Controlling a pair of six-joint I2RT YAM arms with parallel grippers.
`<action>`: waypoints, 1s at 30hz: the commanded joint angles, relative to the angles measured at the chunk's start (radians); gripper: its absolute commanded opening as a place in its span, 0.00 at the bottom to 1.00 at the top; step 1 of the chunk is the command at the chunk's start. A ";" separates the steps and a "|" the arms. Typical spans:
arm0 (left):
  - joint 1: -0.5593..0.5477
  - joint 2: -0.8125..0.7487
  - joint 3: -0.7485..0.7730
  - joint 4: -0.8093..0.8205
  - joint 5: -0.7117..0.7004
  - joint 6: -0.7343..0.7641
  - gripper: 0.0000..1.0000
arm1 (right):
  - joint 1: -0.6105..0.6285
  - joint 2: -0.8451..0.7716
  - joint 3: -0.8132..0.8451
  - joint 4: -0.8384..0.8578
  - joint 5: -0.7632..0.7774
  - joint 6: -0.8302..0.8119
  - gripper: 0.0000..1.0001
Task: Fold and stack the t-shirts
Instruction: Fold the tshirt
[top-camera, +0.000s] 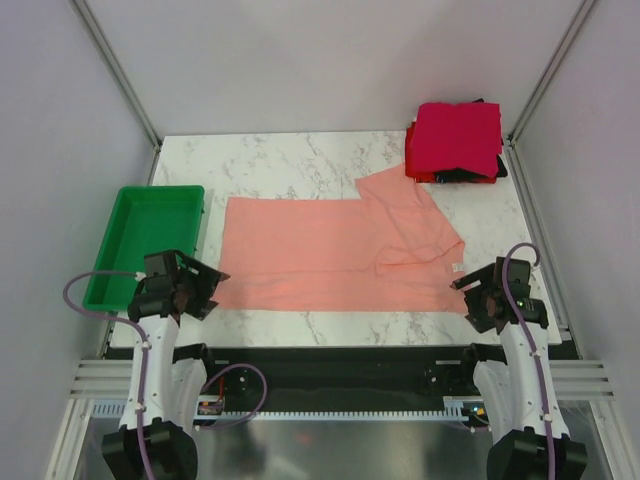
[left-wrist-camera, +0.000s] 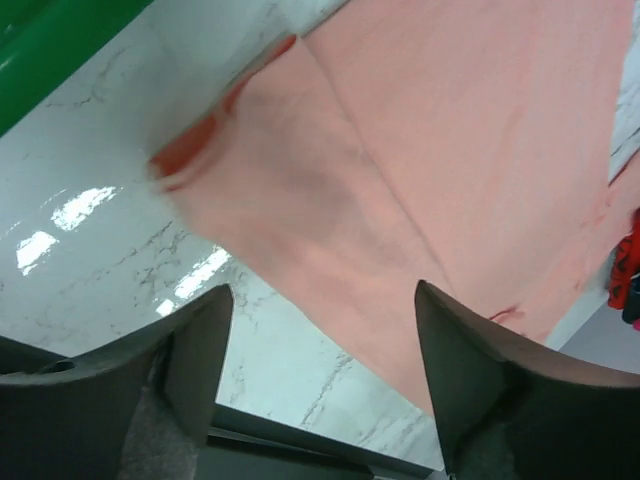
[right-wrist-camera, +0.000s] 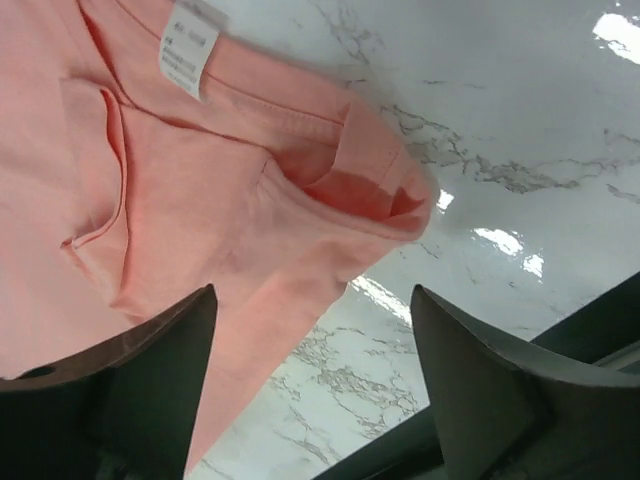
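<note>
We see the pink shirt flat by the near edge of the tabletop, long axis left-right, collar end right. Left gripper sits at its near-left corner, right gripper at the near-right collar end. Both are equally close, spread, gripping nothing. Shirt looks part-folded and smooth. Folded stack at the far-right corner.

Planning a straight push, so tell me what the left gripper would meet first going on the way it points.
Most likely the salmon-pink t-shirt: the left gripper, jaws open, points at its near edge lying on the marble table. Depth is hard to judge.
</note>
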 joint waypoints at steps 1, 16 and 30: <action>0.006 -0.047 0.096 -0.105 0.011 0.007 0.84 | -0.005 -0.009 0.054 -0.030 0.029 0.004 0.89; 0.005 0.067 0.390 -0.039 -0.109 0.431 1.00 | 0.438 0.847 1.048 0.187 0.130 -0.439 0.90; -0.018 0.105 0.299 0.039 -0.132 0.445 0.96 | 0.533 1.753 1.870 0.153 0.317 -0.603 0.82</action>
